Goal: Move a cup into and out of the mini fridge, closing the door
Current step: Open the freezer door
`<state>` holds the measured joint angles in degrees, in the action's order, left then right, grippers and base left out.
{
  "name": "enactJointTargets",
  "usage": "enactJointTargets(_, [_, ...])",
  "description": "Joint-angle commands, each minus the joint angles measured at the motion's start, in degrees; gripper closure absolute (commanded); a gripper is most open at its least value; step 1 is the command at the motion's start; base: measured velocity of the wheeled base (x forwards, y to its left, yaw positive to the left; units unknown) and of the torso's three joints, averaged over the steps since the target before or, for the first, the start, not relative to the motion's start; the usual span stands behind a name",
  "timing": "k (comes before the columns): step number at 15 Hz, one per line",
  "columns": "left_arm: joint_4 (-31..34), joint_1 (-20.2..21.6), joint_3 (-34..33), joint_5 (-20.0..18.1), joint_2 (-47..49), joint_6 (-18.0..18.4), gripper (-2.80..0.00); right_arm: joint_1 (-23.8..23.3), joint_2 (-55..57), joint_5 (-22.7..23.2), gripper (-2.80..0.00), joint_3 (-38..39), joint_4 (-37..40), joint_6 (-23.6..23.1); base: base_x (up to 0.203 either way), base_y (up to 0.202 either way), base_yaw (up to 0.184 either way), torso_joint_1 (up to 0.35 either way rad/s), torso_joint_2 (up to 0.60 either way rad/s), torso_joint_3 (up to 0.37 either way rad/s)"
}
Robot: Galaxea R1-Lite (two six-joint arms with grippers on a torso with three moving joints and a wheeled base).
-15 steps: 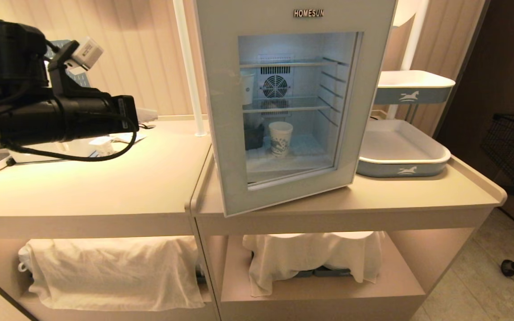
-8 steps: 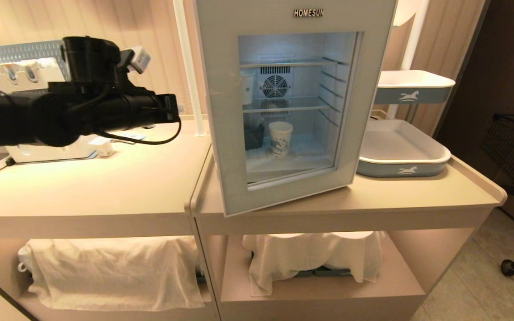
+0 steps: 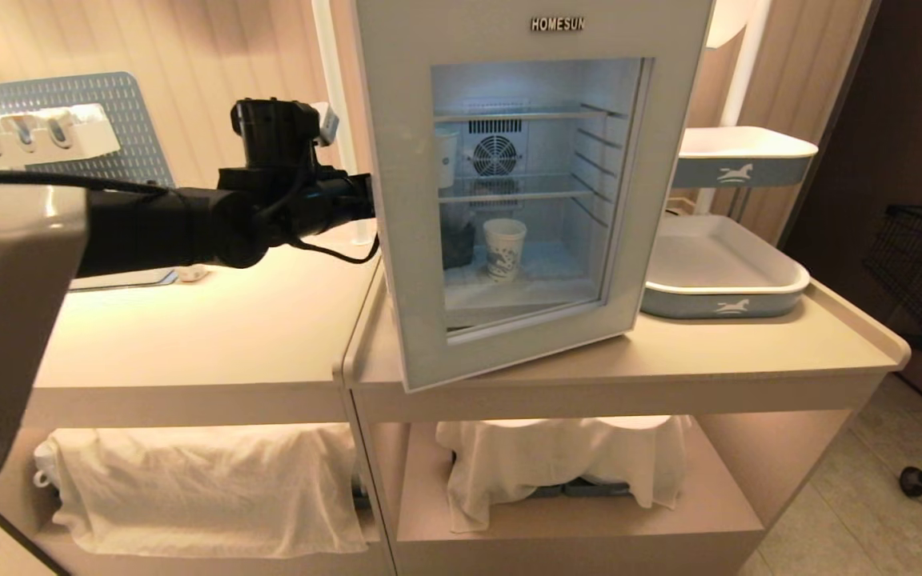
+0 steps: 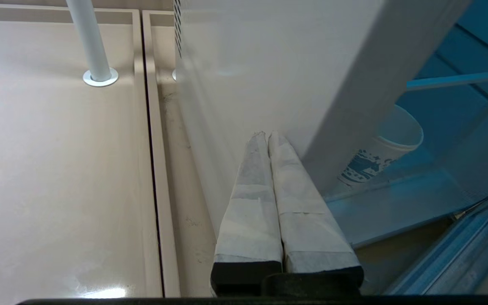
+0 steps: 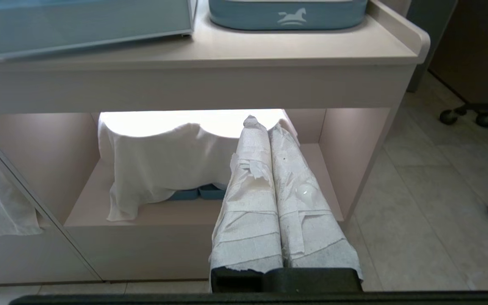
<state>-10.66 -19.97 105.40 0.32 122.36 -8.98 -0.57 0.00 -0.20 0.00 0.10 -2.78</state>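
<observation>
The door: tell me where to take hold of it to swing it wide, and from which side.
Hook the door's free left edge, which stands ajar off the mini fridge. Come from the left, where the left pincer, shut, points into the gap. The cup stands inside.

Warm, dim room light. Cool blue-white light glows inside the mini fridge [image 3: 525, 184]. Glare spots the desk [image 4: 57, 169]; frames sharp.

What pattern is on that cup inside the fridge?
White cup with a blue printed pattern, clearest in the left wrist view.
</observation>
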Motion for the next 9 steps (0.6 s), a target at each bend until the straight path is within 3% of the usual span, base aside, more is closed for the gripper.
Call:
enactJointTargets(1, [-0.06,-0.34,0.42,-0.49,1.92,-0.07,0.00,-0.04,0.09,0.03,0.00,1.05,-0.01,-0.03,0.000,0.000,0.000,0.000,0.00,0.000])
enactJointTargets(9, [0.00,-0.46,-2.82,-0.51,-2.07,-0.38,0.00,-0.04,0.09,0.03,0.00,1.05,-0.01,-0.03,0.000,0.000,0.000,0.000,0.00,0.000])
